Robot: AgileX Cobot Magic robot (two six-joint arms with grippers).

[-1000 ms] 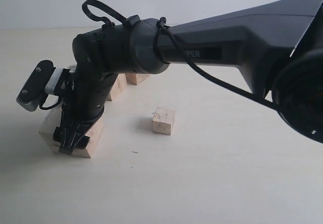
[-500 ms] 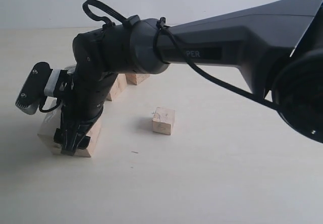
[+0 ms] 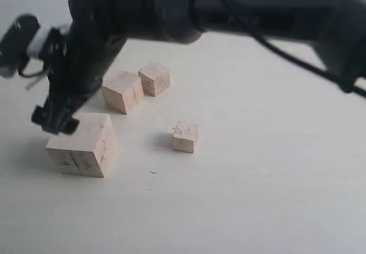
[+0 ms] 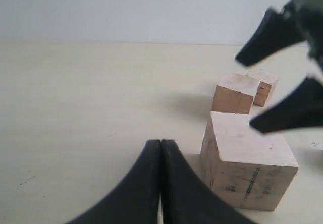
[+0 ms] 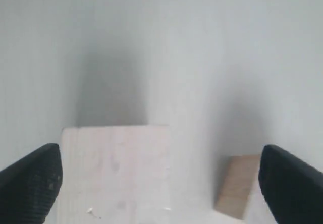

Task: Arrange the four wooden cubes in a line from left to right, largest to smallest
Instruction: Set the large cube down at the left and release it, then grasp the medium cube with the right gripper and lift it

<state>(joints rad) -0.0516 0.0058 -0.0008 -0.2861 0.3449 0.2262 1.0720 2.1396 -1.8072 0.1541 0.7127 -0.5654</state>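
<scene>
Four pale wooden cubes stand on the light table. The largest cube (image 3: 83,144) is at the left, the second cube (image 3: 123,91) and third cube (image 3: 155,78) behind it, and the smallest cube (image 3: 186,136) to the right. My right gripper (image 3: 54,119) has reached across and hangs open just above the largest cube's left top edge, holding nothing. Its wrist view looks down on the largest cube (image 5: 113,173) and a smaller cube (image 5: 239,186) between the spread fingers (image 5: 30,183). My left gripper (image 4: 161,144) is shut and empty, beside the largest cube (image 4: 247,163).
The right arm's dark body (image 3: 257,8) spans the top of the exterior view above the cubes. The right gripper's black fingers (image 4: 287,110) hover over the cubes in the left wrist view. Bare table (image 3: 257,197) lies in front and to the right.
The right gripper, which was down around the largest cube, has let go and risen above it. The arm has lifted, uncovering the second and third cubes. The cubes stay put.
</scene>
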